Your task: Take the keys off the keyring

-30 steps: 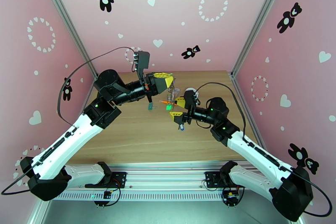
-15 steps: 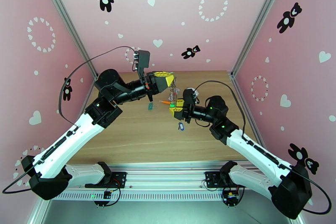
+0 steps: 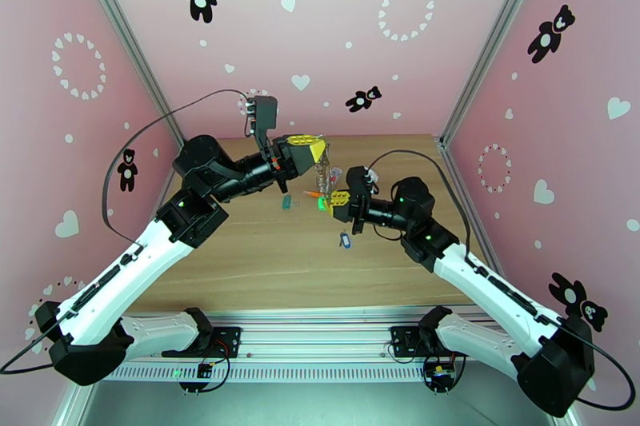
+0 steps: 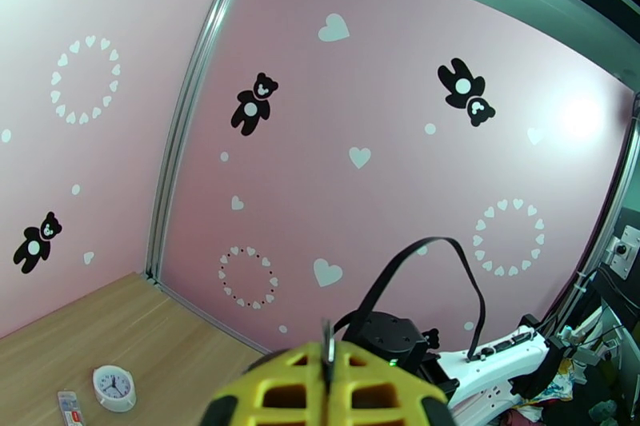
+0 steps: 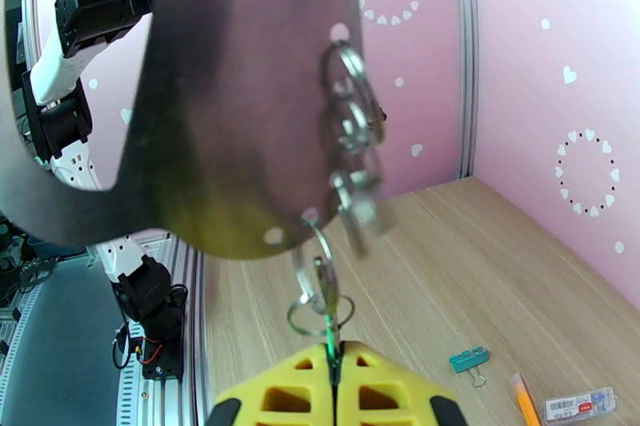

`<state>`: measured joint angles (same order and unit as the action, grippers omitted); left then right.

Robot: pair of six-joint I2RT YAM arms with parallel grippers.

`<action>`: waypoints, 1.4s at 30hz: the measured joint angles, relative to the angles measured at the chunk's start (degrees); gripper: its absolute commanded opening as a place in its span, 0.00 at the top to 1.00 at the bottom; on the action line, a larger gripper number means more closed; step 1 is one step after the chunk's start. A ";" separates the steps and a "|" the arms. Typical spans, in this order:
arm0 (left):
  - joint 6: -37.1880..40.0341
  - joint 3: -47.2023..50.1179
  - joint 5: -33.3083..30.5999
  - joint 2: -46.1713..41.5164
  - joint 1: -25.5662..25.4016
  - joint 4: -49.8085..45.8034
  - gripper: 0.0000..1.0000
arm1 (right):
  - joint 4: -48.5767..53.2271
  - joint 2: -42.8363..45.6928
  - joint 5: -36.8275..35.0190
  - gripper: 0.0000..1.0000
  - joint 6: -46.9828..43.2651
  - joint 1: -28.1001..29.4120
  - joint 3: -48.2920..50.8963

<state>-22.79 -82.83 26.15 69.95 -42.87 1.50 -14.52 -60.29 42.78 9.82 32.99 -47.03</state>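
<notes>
Keyring (image 3: 323, 172) hung near the far edge of the desk (image 3: 264, 260), clamped in the left gripper (image 3: 318, 151). Right gripper (image 3: 336, 198) pinched the green key (image 3: 322, 202); blue key (image 3: 345, 240) lay mid-desk. Label (image 5: 578, 406) print was illegible.

Your grey-brown keyring strap with metal rings (image 3: 323, 172) hangs upright, the green-headed key (image 3: 322, 202) at its bottom ring; the blue-headed key (image 3: 345, 240) lies loose on the desk (image 3: 264, 260).

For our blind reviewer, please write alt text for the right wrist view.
The shut right gripper pinches the green key hanging from the keyring by metal rings. Below lie a teal binder clip and an orange pen on the wooden table.
</notes>
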 measured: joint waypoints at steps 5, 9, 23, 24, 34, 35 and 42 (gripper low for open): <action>-0.28 -0.02 0.61 0.00 0.00 0.72 1.00 | 1.33 -1.18 0.26 0.66 -0.22 0.00 -1.60; -1.07 -0.04 1.64 0.02 0.00 1.11 1.00 | 1.99 -3.19 1.18 0.65 -0.39 0.00 -3.93; -0.72 -0.04 1.75 0.02 0.00 0.33 1.00 | 5.27 -3.74 3.54 0.91 -2.16 0.00 -6.86; -0.28 -0.04 1.68 0.00 0.00 0.02 1.00 | 5.97 -3.76 3.54 0.95 -2.58 0.00 -7.10; 6.99 6.49 -8.52 -9.11 0.00 -4.09 0.70 | 23.47 -5.16 -1.55 1.00 -7.54 0.04 -16.33; 7.50 8.50 -10.86 -11.28 0.04 -4.11 0.61 | 26.62 -5.66 -2.69 1.00 -8.50 0.04 -18.38; 7.65 23.21 -27.61 -26.16 0.31 -7.43 0.45 | 48.02 -11.54 -9.05 1.00 -14.27 0.42 -33.68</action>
<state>-15.14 -59.61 -1.45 43.79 -42.57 -5.93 33.50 -71.83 33.74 -4.45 33.41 -80.71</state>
